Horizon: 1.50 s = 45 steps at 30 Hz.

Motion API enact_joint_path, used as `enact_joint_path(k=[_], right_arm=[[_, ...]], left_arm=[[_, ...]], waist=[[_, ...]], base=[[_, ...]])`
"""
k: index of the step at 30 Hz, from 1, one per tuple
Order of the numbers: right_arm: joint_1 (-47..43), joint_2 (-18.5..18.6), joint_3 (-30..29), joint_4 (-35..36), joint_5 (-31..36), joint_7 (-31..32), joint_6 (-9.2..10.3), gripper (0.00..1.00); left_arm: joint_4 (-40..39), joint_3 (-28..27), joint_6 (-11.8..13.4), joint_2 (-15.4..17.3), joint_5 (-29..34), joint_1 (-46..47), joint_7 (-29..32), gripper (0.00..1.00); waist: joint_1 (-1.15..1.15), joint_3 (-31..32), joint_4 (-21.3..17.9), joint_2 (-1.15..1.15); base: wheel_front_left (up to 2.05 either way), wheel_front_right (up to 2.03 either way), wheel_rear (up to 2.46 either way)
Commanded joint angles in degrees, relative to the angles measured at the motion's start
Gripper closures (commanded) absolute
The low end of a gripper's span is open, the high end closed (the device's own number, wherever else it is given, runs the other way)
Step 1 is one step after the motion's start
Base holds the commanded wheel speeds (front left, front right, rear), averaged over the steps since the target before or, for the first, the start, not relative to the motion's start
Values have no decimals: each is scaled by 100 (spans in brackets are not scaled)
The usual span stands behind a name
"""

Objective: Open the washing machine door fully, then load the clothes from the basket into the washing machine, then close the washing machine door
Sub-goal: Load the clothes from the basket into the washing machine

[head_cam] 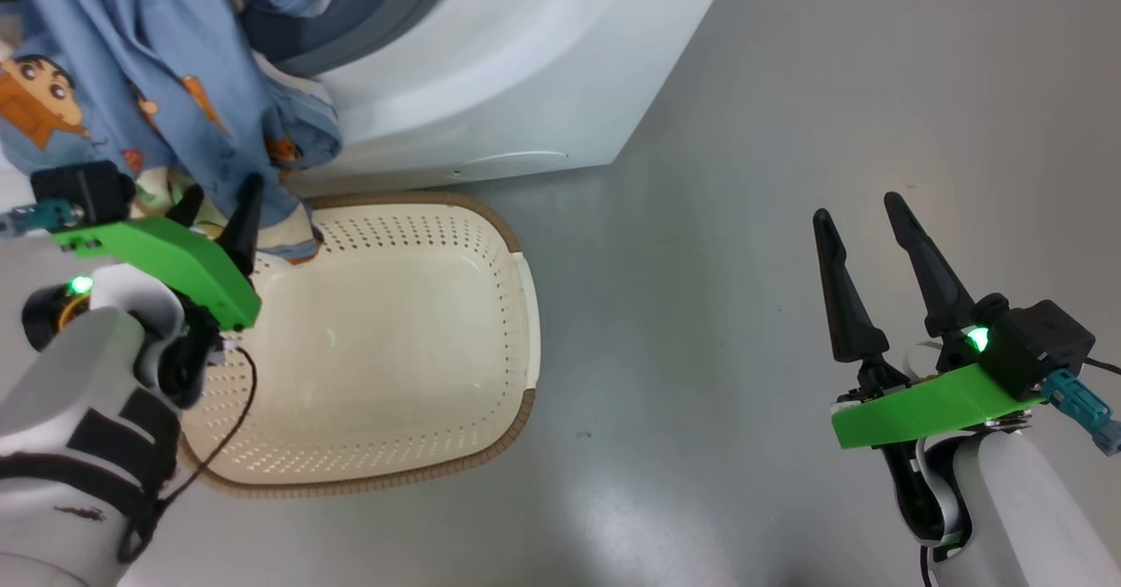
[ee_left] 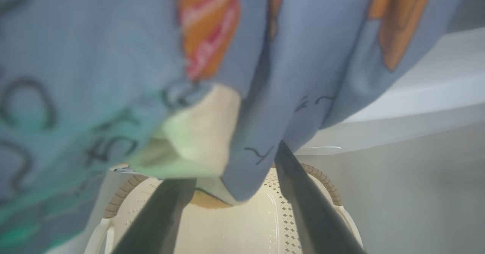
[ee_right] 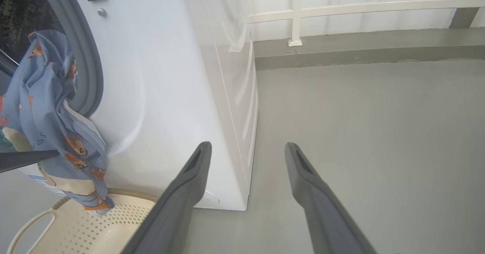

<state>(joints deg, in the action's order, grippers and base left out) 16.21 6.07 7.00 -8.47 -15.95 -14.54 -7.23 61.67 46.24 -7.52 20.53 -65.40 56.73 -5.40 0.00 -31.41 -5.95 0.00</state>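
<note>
Cream perforated plastic basket (head_cam: 525, 307) bare; light blue cartoon-print clothes (head_cam: 131, 88) hang half out of white washing machine (head_cam: 525, 70); left end effector (head_cam: 223, 188) spread astride them, right end effector (head_cam: 856, 206) spread, idle; pushing-in, closing remain.

clothes (head_cam: 131, 88) hang from washer (head_cam: 525, 61) mouth, hem over basket (head_cam: 522, 324) corner | left gripper (head_cam: 219, 206) fingers spread, cloth between them | right gripper (head_cam: 856, 206) spread, above floor (head_cam: 701, 175), well apart from basket

Clothes (head_cam: 131, 61) drape across washing machine (head_cam: 525, 61) opening; floor (head_cam: 744, 219) rightward open.
</note>
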Motion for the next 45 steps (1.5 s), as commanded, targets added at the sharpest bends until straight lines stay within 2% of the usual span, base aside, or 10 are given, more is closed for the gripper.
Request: enact_joint_path(k=[1,5,10,12,13,19,29,37,45], right_arm=[[20,5,73,163,127,-46,-25,0],[5,-16,66,177,159,-46,-25,0],[19,-30,76,155,169,-46,-25,0],[24,-30,79,137,170,-46,-25,0],[27,-29,81,128,169,-46,-25,0],[29,-22,84,91,156,-46,-25,0],[6,-31,107,-9,51,-46,-25,0],[20,-11,186,-135,-48,-46,-25,0],[47,0,287,-118,-75,-46,-25,0]], left_arm=[[31,-108,3,269,-83,202,-31,0],[165,-99,3,281,-123,370,-358,0],[225,36,3,294,-166,477,-407,0],[215,91,3,299,-190,506,-416,77],[196,124,3,305,-197,512,-434,100],[99,309,3,335,-213,485,-568,100],[-414,724,3,365,135,404,-948,100],[-1102,69,3,463,797,557,-958,100],[-824,-43,3,417,953,1054,-959,100]], waist=[[0,-57,-38,0],[0,-79,-57,0],[0,-87,-68,0],[0,-79,-68,0],[0,-72,-66,0],[0,-2,-41,0],[0,209,138,0],[0,398,238,0],[0,253,56,0]], base=[[0,0,0],[0,0,0],[0,0,0],[0,0,0],[0,0,0],[0,0,0],[0,0,0],[0,0,0],[0,0,0]])
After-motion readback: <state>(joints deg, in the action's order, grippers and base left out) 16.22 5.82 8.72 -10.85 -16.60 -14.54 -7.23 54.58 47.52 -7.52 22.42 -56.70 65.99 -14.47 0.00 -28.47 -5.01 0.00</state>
